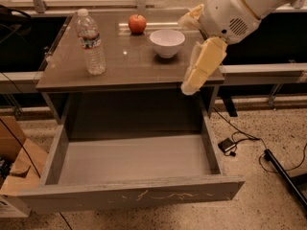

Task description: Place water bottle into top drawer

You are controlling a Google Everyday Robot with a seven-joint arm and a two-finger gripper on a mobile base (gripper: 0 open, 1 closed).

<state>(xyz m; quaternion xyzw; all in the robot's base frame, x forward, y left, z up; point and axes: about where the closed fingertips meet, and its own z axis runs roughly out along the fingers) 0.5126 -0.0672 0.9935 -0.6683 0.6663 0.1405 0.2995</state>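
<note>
The water bottle [92,42] is clear ribbed plastic with a white cap and a label band. It stands upright at the left of the table top [115,68]. The top drawer [134,193] is pulled out wide below the table, with nothing inside its grey interior. My gripper [188,52] hangs over the right edge of the table top, next to the white bowl and well to the right of the bottle. It is open and holds nothing. One cream finger [204,63] points down and to the left.
A white bowl [167,42] and a red apple [137,23] sit at the back of the table top. A cardboard box [14,166] stands on the floor at the left. Cables and a small adapter [227,145] lie on the floor at the right.
</note>
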